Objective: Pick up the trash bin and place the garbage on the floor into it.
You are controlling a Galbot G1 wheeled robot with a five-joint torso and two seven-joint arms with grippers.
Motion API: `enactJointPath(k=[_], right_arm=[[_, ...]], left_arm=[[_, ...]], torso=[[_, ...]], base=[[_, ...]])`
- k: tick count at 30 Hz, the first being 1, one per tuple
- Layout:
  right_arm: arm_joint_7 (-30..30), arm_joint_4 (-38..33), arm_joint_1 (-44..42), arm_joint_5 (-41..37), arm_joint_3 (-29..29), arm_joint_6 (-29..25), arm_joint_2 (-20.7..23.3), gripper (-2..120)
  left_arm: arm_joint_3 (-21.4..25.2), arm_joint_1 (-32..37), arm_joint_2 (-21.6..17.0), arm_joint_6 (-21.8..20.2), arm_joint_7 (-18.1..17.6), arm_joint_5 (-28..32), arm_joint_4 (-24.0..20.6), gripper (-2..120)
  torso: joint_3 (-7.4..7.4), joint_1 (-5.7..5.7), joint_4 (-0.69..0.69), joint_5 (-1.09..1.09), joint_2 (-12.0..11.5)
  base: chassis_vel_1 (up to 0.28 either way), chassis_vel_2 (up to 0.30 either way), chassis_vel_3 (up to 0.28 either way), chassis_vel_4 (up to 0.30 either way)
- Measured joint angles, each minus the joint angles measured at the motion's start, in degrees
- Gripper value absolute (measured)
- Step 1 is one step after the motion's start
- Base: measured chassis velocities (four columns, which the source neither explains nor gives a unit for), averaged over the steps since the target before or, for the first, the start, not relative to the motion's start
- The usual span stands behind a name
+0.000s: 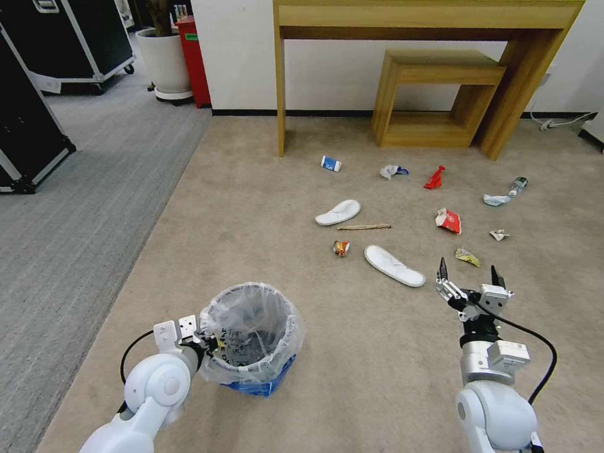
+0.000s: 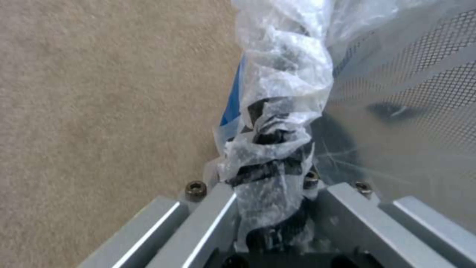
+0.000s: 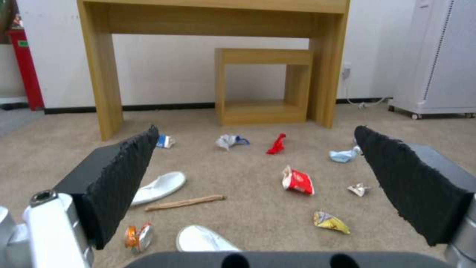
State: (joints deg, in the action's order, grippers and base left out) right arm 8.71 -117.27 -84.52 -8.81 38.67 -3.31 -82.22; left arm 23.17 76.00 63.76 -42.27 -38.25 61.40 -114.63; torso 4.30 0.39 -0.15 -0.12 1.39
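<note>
Trash bin is the small blue one with a crinkly clear plastic bag flopped over its rim, and right now it's sitting just ahead of the left gripper. From the left wrist view the jaws are clenched on the rim with a wad of the bag pinched between them. Whether the bin is actually off the carpet yet, I can't tell, it looks like it's resting or barely raised.

So progress-wise I'd say the grab is done and that's about it. All the garbage is out on the floor, well beyond the right gripper, which hangs above the carpet with its jaws spread wide and nothing in them.

Nearest to those open jaws:
- white slipper, off to the left side
- yellow wrapper, just past the tips

Farther out:
- crushed can
- wooden stick
- second slipper
- red snack bag
- crumpled paper bit
- red wrapper
- bottle
- a couple more crumpled bits near the wooden table

Inside the bin I can only make out bag and mesh. My read: basically the whole collecting part is left.
</note>
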Motion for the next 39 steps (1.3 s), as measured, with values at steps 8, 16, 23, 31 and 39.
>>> enactJointPath(k=[8, 16, 23, 31, 39], right_arm=[[0.1, -0.5, -1.0, 0.1, 0.0, 0.2, 0.1, 100], [0.2, -1.5, -1.7, 0.0, 0.0, 0.3, 0.0, 100], [0.2, -2.2, -1.9, -0.3, 0.3, 0.4, 0.1, 100], [0.3, -2.7, -1.9, -1.0, 0.4, 0.9, -0.1, 100], [1.5, -3.8, -1.7, -1.9, 0.4, 3.3, -0.2, 100]], left_arm=[[4.8, 0.7, -1.0, 0.0, -0.1, 3.5, -4.0, 0], [8.8, 2.6, -3.5, 0.2, -0.6, 6.2, -8.0, 0], [11.6, 4.5, -5.2, 0.5, -0.8, 7.2, -10.8, 0], [12.4, 4.9, -6.9, 0.6, -1.8, 9.0, -11.3, 0], [11.5, 4.3, -6.7, 0.7, -1.9, 9.0, -10.0, 0]], torso=[[-0.04, 0.00, 0.02, 0.10, 0.0], [-0.05, -0.01, 0.03, 0.12, 0.0], [-0.05, -0.02, 0.03, 0.13, 0.1], [-0.05, -0.02, 0.03, 0.13, 0.1], [-0.05, -0.03, 0.03, 0.13, 0.1]], base=[[0.000, 0.000, 0.000, 0.000], [0.000, 0.000, 0.000, 0.000], [0.000, 0.000, 0.000, 0.000], [0.000, 0.000, 0.000, 0.000], [0.000, 0.000, 0.000, 0.000]])
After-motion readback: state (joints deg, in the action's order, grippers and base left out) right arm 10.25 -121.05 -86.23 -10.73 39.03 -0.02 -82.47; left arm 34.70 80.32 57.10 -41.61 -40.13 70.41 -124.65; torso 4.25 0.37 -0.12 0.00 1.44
